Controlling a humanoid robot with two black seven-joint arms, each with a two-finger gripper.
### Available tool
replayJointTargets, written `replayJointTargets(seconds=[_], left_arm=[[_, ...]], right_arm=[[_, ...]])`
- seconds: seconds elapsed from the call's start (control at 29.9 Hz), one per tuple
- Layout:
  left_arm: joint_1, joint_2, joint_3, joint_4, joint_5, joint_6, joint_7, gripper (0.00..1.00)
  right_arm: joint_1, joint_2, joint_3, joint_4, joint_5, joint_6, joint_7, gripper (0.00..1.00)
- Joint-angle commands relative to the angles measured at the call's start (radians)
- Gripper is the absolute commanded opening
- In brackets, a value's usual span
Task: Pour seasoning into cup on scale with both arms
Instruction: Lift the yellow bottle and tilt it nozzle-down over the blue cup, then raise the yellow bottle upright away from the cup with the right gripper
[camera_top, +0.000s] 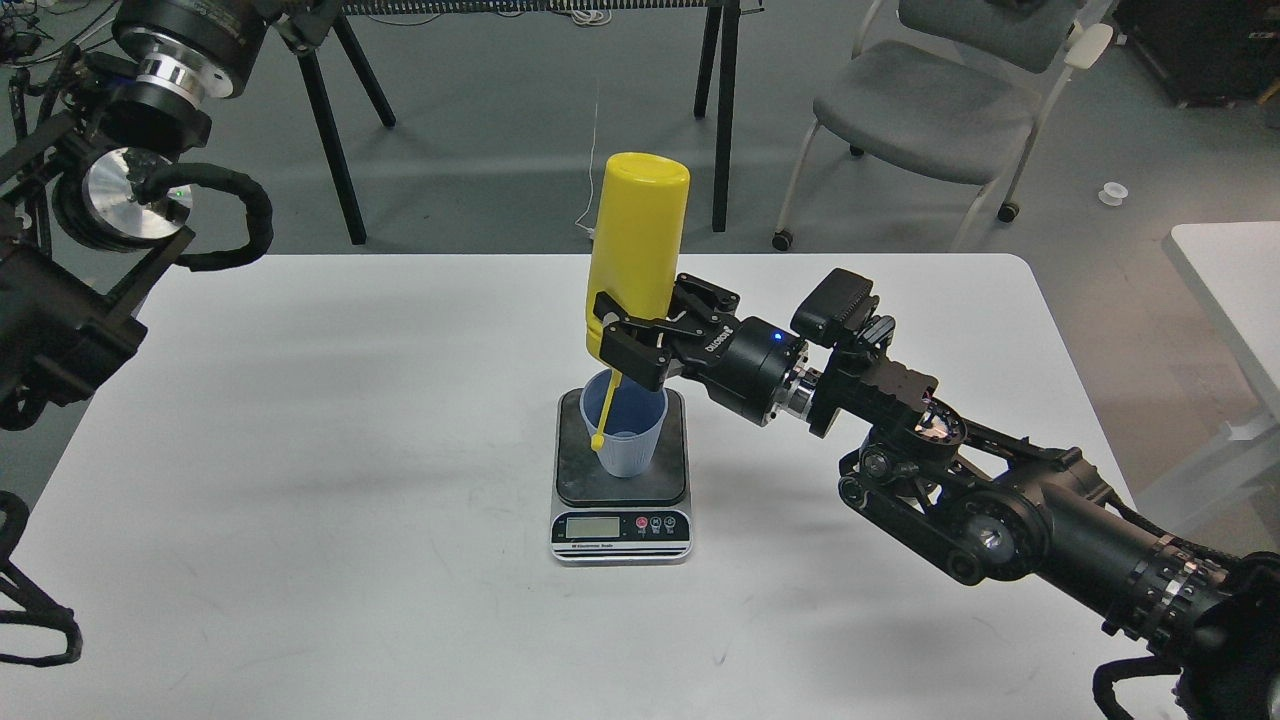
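Note:
My right gripper (628, 343) is shut on the lower body of the yellow squeeze bottle (640, 230) and holds it upside down, almost vertical, right over the light blue cup (632, 456). The nozzle end points down into the cup's mouth and shows below the gripper fingers. The nozzle's thin tip is at the cup's left rim. The cup stands upright on the dark plate of the scale (620, 526) at the middle of the white table (300, 500). Only upper joints of my left arm (120, 190) show at the far left; its gripper is out of view.
A grey chair (930, 110) and black stand legs (335, 150) stand on the floor behind the table. A second white table (1230, 280) is at the right edge. My right arm reaches across the table's right half.

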Motion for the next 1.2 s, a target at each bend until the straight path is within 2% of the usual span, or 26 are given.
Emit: replayJointTargets(seconds=[0.0,0.3,0.53,0.73,0.84,0.94,1.17], left_arm=[[0.005,0.002,0.005,0.002,0.000,-0.002,0.000,0.99],[0.005,0.000,0.007,0.002,0.001,-0.002,0.002,1.00],[0.005,0.011,0.010,0.002,0.001,-0.005,0.002,1.00],[0.005,0.013,0.010,0.002,0.001,-0.006,0.005,0.99],[0.005,0.013,0.011,0.002,0.001,-0.006,0.005,0.99],[0.005,0.005,0.011,0.002,0.003,-0.006,0.005,1.00],[0.005,0.005,0.010,0.000,0.003,-0.006,0.003,0.99]], right_arm=[[0.001,-0.007,-0.003,-0.003,-0.009,-0.001,0.001,0.34],[-0.017,-0.032,0.016,0.008,0.067,-0.010,0.015,0.33],[-0.021,-0.147,0.041,0.140,0.458,0.001,0.001,0.33],[-0.033,-0.329,0.047,0.321,1.053,0.024,-0.002,0.33],[-0.054,-0.375,0.066,0.351,1.141,0.029,0.004,0.33],[-0.115,-0.391,0.125,0.375,1.296,0.082,0.004,0.33],[-0.292,-0.377,0.271,0.368,1.737,0.288,-0.003,0.33]])
